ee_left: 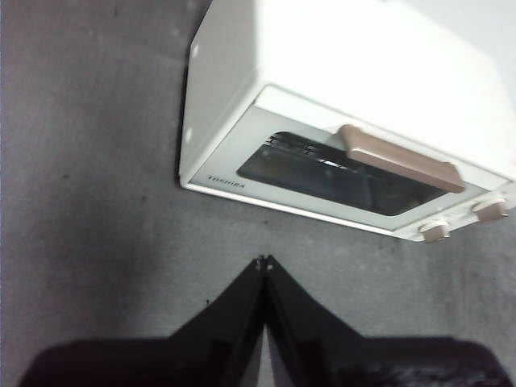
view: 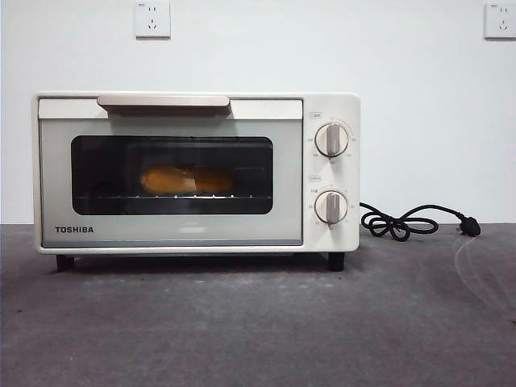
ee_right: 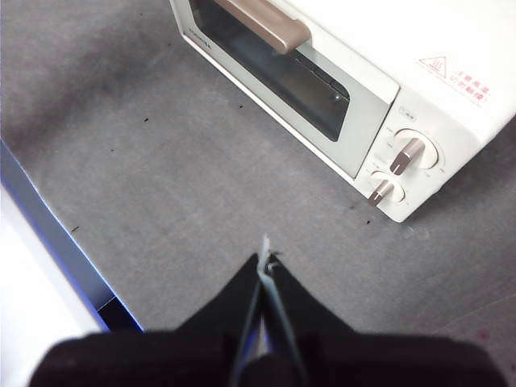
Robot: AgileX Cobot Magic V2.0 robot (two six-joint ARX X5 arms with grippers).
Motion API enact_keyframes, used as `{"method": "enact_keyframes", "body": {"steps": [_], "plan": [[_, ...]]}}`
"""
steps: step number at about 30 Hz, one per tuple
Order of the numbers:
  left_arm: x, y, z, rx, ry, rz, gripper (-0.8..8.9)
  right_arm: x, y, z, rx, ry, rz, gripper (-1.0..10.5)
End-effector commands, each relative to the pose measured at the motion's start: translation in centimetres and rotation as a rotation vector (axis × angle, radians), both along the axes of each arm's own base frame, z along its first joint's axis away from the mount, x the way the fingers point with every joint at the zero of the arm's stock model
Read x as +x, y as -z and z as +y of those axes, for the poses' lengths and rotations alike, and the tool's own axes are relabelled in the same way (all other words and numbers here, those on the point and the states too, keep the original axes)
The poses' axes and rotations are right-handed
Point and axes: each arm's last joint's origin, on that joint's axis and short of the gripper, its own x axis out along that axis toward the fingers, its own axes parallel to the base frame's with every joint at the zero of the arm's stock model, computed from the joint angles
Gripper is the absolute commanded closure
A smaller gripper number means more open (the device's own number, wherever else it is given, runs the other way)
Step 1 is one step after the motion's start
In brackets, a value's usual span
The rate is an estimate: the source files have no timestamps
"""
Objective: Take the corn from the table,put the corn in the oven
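We see corn (view: 187, 179) inside oven (view: 196, 172), long axis across rack, door closed. Left pincer (ee_left: 264, 262), right pincer (ee_right: 266, 262) clamped, empty, above bench (view: 258, 322).

Yellow-orange corn (view: 187, 180) laid lengthwise on the rack inside the oven (view: 196, 171), seen through the dark glass, cream-white oven door shut, oven stood upright on the grey counter (view: 242, 322)
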Motion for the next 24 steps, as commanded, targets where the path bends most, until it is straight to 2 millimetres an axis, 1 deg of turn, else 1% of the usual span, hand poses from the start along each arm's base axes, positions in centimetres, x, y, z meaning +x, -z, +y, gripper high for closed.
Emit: {"method": "enact_keyframes", "body": {"steps": [1,4,7,9,11,14,16,18,20,24], "plan": [[0.5,0.1,-0.2,0.005,0.025,0.000,8.18,0.1,0.1,0.1,-0.004,-0.001,0.000,9.6],[0.5,-0.2,-0.7,0.041,0.061,-0.036,8.17,0.1,0.1,0.1,-0.004,-0.001,-0.001,9.6],[0.6,-1.0,-1.2,0.132,0.014,-0.144,8.17,0.1,0.1,0.1,-0.003,-0.001,-0.002,9.6],[0.6,-1.8,-1.6,0.184,-0.009,-0.266,8.17,0.1,0.1,0.1,-0.004,0.001,-0.003,9.6],[0.3,-2.4,-2.2,0.186,0.028,-0.419,8.18,0.1,0.1,0.1,-0.004,0.001,-0.003,9.6],[-0.1,-2.4,-2.8,0.187,0.074,-0.607,8.17,0.1,0.1,0.1,-0.004,0.001,-0.004,9.6],[-0.2,-1.7,-3.0,0.215,0.093,-0.692,8.17,0.1,0.1,0.1,-0.005,0.003,-0.005,9.6],[-0.1,-0.4,-3.0,0.244,0.102,-0.739,8.17,0.1,0.1,0.1,-0.006,0.004,-0.005,9.6],[0.1,1.5,-3.1,0.254,0.107,-0.739,8.17,0.1,0.1,0.1,-0.006,0.004,-0.006,9.6],[0.1,5.3,-3.0,0.272,0.110,-0.682,8.17,0.1,0.1,0.1,-0.006,0.004,-0.006,9.6]]}}
